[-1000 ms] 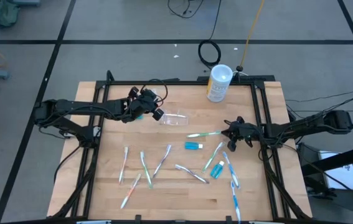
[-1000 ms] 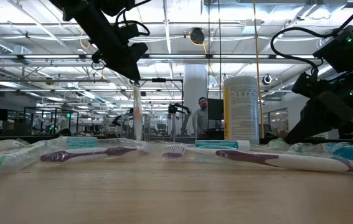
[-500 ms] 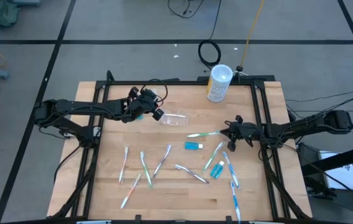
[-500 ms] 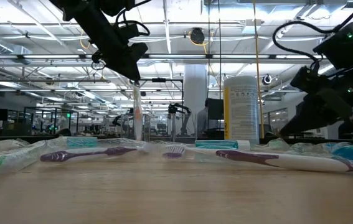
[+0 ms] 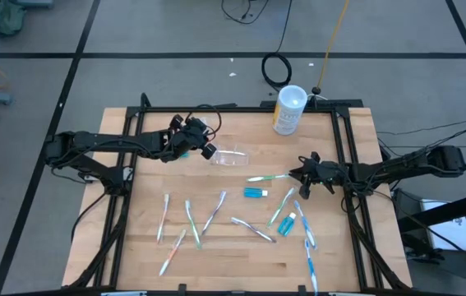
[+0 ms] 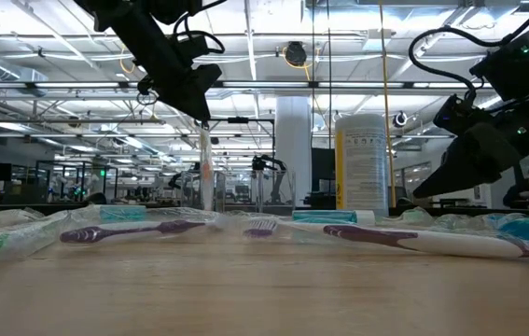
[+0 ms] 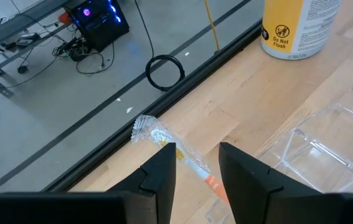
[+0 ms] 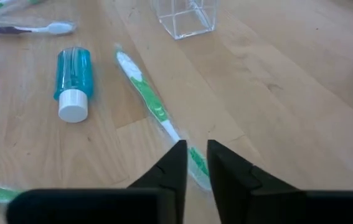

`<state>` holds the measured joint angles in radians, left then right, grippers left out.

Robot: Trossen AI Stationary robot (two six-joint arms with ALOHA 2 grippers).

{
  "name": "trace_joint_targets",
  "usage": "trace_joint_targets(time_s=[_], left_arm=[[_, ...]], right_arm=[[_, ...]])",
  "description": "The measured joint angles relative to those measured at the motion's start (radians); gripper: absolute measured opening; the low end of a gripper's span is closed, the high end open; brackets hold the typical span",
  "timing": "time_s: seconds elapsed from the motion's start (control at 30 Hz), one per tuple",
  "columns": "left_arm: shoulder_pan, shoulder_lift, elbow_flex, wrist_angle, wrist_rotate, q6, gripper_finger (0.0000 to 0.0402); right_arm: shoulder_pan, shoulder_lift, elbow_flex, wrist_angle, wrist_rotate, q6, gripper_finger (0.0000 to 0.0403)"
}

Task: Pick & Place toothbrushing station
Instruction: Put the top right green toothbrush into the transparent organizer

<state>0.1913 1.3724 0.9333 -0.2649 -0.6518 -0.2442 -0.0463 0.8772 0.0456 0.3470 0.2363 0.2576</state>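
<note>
The clear plastic holder [image 5: 234, 156] lies on its side at the table's far middle. Just left of it, my left gripper [image 5: 209, 151] is part open by a wrapped toothbrush [image 6: 206, 173] with an orange patch. A green wrapped toothbrush [image 5: 267, 177] lies flat on the table. My right gripper [image 8: 197, 152] stands at its right end, narrowly open, a finger on either side of the handle. Several more wrapped toothbrushes and two teal white-capped tubes [image 5: 255, 193] [image 5: 288, 224] lie across the near half. My left gripper holds its two fingers apart above the wrapped toothbrush, coming slanting down from the table's left. The brush stands upright below the fingers [image 6: 199, 103]. Wrapped brushes in front hide its lower end. My right gripper's fingers flank the green toothbrush's handle end [image 8: 193, 163]. I cannot tell whether they touch it.
A tall white canister with a yellow label [image 5: 288, 109] stands at the far edge, right of middle. A coiled black cable [image 5: 276, 70] lies on the floor beyond it. Bare wood lies at the table's far left and left side.
My right gripper has tipped its fingers up a little, toward level. The green toothbrush still lies where it was on the table.
</note>
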Motion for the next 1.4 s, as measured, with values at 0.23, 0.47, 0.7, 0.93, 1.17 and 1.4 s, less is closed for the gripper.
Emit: trace_joint_targets(time_s=[0.23,0.47,0.7,0.93,1.17,1.4], left_arm=[[0.000,0.000,0.000,0.000,0.000,0.000,0.0129],[0.000,0.000,0.000,0.000,0.000,0.000,0.0129],[0.000,0.000,0.000,0.000,0.000,0.000,0.0129],[0.000,0.000,0.000,0.001,0.000,0.001,0.0129],[0.000,0.000,0.000,0.000,0.000,0.001,0.0129],[0.000,0.000,0.000,0.001,0.000,0.001,0.0129]], right_arm=[[0.000,0.000,0.000,-0.010,0.002,0.011,0.0127],[0.000,0.011,-0.001,-0.062,0.002,0.048,0.0146],[0.000,0.084,-0.001,-0.059,0.054,0.098,0.0134],[0.000,0.173,-0.001,0.075,0.074,0.094,0.0130],[0.000,0.274,-0.001,0.128,0.052,0.063,0.0130],[0.000,0.355,-0.002,0.243,0.046,0.008,0.0128]])
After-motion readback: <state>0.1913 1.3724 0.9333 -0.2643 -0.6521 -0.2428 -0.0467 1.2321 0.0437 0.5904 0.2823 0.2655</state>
